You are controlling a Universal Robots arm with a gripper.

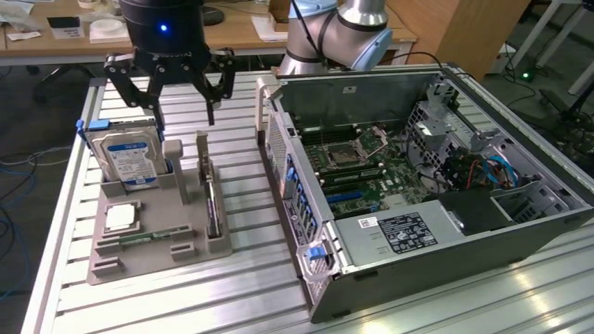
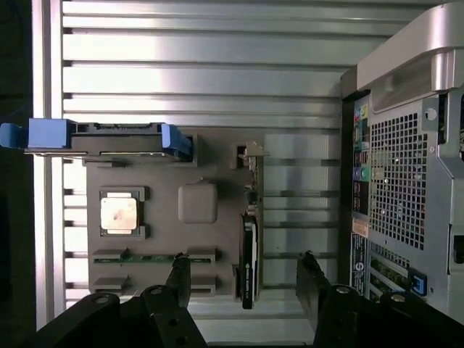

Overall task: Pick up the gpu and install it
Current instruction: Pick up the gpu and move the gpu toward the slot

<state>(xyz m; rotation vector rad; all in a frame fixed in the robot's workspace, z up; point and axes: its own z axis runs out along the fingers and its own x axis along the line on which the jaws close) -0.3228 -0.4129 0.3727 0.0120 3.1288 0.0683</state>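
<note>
On a slotted metal table (image 1: 186,299) sit an open computer case (image 1: 446,257) and, just beside it on the exterior view's left, a flat grey holder (image 1: 172,209). Above the holder hangs the black gripper (image 1: 186,120). Its fingers are spread wide with nothing between them, clear of everything below. At the holder's far end a blue-labelled drive (image 1: 130,156) stands upright.

The gpu (image 2: 249,254) stands on its long edge in a slot along the holder's side nearest the case. It is a thin, nearly black card, seen almost edge-on, so it reads as a narrow dark strip. A silvery bracket (image 2: 252,161) caps the end that points toward the drive's end of the holder. The card's long axis runs the length of the holder, parallel to the case's port panel. From the wrist view, looking down, the gripper's two fingertips lie to either side of the card's dark end.

On the holder's side away from the case lies a small square silver CPU (image 1: 121,218), with a memory stick (image 1: 139,240) just past it toward the near end.

The card's flat faces are hidden and its lower edge sinks into the slot. Chips and connectors cannot be made out. The arm (image 1: 343,28) is cut off by the edge of the exterior view.
</note>
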